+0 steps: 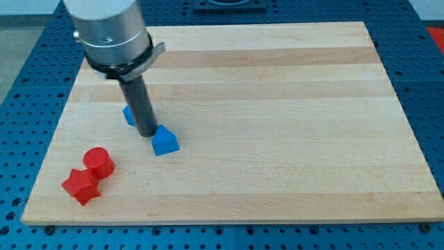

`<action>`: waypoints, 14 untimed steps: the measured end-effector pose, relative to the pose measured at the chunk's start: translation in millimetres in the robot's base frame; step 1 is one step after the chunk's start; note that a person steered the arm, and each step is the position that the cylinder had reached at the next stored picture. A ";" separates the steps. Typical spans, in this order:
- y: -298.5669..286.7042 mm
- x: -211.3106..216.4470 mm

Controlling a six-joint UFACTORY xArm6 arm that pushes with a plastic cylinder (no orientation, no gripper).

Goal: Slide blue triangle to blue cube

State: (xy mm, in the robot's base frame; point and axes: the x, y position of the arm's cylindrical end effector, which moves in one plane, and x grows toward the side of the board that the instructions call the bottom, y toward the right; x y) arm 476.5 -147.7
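The blue triangle (165,141) lies on the wooden board (277,104) left of centre. The blue cube (129,114) sits just up and to the left of it, mostly hidden behind the dark rod. My tip (148,133) rests on the board between the two blue blocks, touching or almost touching the triangle's upper left side.
A red cylinder (98,162) and a red star-shaped block (81,186) sit together near the board's bottom left corner. The arm's grey housing (111,31) hangs over the board's top left. A blue perforated table surrounds the board.
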 end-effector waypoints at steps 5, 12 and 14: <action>44.0 36.2; 57.0 8.4; 61.3 5.7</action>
State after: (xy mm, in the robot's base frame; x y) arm 482.2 -86.3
